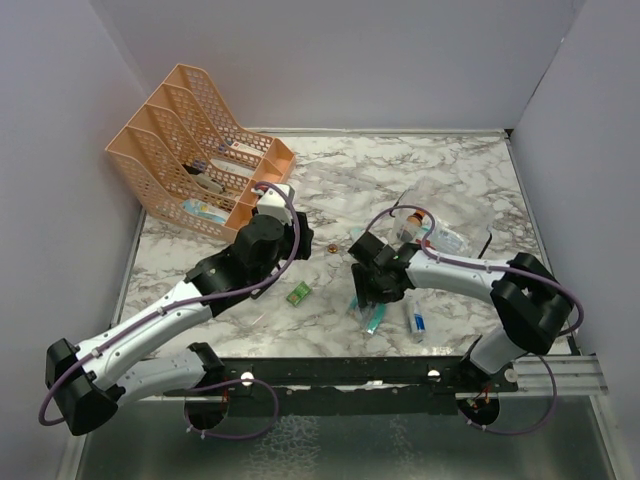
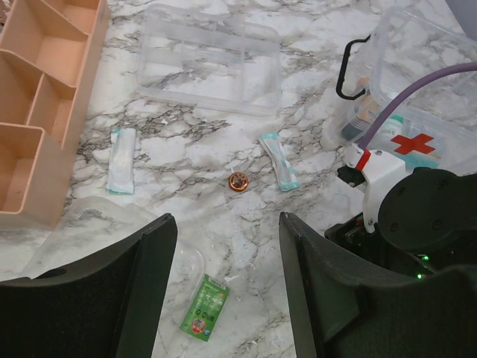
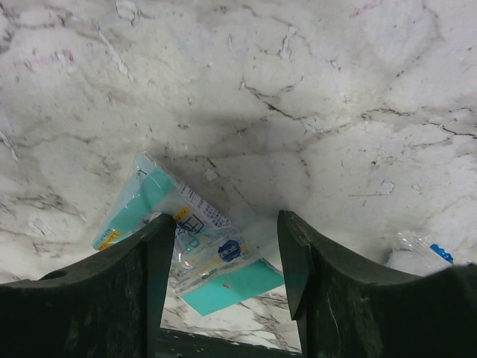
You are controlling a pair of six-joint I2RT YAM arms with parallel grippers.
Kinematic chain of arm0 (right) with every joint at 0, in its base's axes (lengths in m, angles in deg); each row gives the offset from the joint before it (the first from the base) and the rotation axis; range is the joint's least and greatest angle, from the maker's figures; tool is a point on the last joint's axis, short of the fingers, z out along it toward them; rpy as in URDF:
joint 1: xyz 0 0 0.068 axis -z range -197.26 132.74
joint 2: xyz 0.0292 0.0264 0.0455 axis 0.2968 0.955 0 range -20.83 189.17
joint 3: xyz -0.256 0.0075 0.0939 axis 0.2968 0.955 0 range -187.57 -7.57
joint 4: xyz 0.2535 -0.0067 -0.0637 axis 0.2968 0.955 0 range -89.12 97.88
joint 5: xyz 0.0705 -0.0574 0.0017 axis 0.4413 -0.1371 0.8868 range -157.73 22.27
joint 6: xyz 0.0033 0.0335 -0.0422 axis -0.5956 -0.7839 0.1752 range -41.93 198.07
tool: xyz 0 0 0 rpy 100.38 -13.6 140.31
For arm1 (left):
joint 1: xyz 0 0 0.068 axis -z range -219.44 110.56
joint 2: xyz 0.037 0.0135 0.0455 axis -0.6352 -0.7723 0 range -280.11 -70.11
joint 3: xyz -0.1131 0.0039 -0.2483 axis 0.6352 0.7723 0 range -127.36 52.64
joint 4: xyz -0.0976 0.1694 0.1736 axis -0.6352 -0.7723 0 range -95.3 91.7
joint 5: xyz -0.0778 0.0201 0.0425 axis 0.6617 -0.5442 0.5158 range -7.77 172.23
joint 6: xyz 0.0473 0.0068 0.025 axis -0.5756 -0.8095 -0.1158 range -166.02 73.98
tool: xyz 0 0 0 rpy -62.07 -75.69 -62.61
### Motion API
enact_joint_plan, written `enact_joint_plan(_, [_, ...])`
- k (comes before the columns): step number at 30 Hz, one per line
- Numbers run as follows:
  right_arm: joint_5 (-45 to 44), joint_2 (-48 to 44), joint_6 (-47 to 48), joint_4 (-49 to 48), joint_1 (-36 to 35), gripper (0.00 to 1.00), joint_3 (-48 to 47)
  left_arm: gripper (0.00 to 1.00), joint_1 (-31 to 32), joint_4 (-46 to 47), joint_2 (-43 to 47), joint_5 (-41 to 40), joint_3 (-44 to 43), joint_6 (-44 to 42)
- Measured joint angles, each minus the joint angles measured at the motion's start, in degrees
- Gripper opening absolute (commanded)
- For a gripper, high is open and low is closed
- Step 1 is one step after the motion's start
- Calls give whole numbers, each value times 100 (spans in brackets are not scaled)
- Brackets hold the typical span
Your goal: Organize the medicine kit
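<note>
Loosely, right hand (image 3: 223,224) astride teal packet (image 3: 209,257), table (image 3: 335,112) edge close.

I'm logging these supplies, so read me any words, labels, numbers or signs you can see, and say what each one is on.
A red cross sign, with no words, on the medicine kit.
Small print on the green packet is too small to read.
The label and round blue mark on the teal packet are too blurred to read.
Nothing else is legible.
</note>
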Motion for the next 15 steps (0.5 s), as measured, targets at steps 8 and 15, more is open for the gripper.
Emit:
enact_joint_plan(8, [-243,210,-472,118,0,58,-299,61,0,120,168,-369,87,-151])
enact_joint_plan(15, [-481,-286,44,199,2,59,-339,61,0,181,267,-404,232,-219])
